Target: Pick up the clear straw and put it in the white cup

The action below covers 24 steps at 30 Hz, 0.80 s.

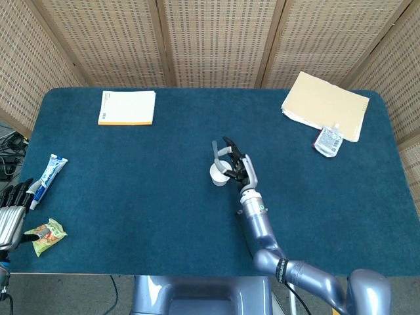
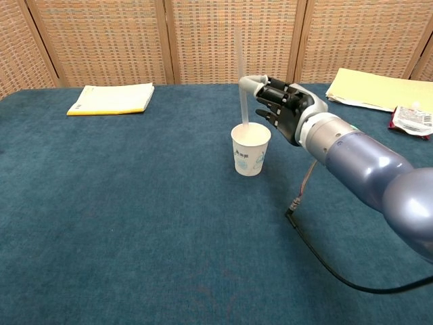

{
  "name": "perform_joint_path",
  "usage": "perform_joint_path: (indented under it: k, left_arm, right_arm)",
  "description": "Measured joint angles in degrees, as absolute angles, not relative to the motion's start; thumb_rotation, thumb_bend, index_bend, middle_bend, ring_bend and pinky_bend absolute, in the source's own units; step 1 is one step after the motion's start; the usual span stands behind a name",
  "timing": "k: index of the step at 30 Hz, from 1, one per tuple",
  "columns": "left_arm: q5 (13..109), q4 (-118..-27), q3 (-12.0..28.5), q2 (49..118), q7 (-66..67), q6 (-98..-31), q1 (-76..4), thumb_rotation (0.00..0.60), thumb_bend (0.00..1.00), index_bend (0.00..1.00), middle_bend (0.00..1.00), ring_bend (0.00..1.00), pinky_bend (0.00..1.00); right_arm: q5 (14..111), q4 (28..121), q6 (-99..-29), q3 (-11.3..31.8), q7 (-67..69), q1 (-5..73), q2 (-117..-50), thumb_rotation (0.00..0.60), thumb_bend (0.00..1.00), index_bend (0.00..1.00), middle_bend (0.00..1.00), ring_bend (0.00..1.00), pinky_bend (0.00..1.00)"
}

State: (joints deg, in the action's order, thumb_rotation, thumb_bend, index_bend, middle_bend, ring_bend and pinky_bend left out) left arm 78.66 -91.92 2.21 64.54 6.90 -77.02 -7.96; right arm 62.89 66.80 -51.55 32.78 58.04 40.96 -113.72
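Note:
The white cup [image 2: 250,149] [image 1: 219,174] stands upright near the middle of the blue table. My right hand [image 2: 281,108] [image 1: 237,168] hovers just right of and above it, pinching the clear straw [image 2: 242,81] [image 1: 216,152] upright between thumb and a finger. The straw's lower end reaches the cup's rim; whether it is inside I cannot tell. My left hand [image 1: 12,213] hangs past the table's left front edge, fingers spread, holding nothing.
A yellow-edged notepad [image 1: 127,107] lies far left. A manila folder [image 1: 325,104] and a small pouch [image 1: 328,140] lie far right. A toothpaste tube [image 1: 49,174] and a snack packet [image 1: 46,235] lie near the left edge. A black cable [image 2: 325,254] trails from my right arm.

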Motion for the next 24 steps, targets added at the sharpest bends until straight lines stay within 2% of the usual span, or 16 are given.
perform_joint_path:
  k: [8,15,20,24]
  left_arm:
    - [79.04,-92.21,2.04,64.41,6.74,-77.03,-8.00,0.600,0.10,0.00,0.00,0.00,0.00]
    - [79.41,-92.47,2.10,64.29,6.83,-77.83,-7.83,0.600,0.10,0.00,0.00,0.00,0.00]
    - [79.45,-92.50,2.21,64.22,6.81,-78.49,-7.58,0.600,0.10,0.00,0.00,0.00,0.00]
    - [78.98,-92.49,2.39,64.57,7.82,-78.90,-7.39,0.600,0.10,0.00,0.00,0.00,0.00]
  right_arm:
    - [63.81,67.08,-51.65,31.47,58.00,39.88,-113.09,0.600,0.38,0.36,0.03,0.00,0.00]
    - [65.06,70.00,-52.79,30.72,57.43,38.19,-110.54,0.600,0.37,0.29,0.00,0.00,0.00]
    - [67.32,72.91,-54.24,29.07,53.99,36.19,-105.79,0.600,0.35,0.22,0.00,0.00,0.00]
    - [69.47,74.49,-54.82,25.70,46.35,34.40,-99.88,0.600,0.31,0.18,0.00,0.00,0.00]
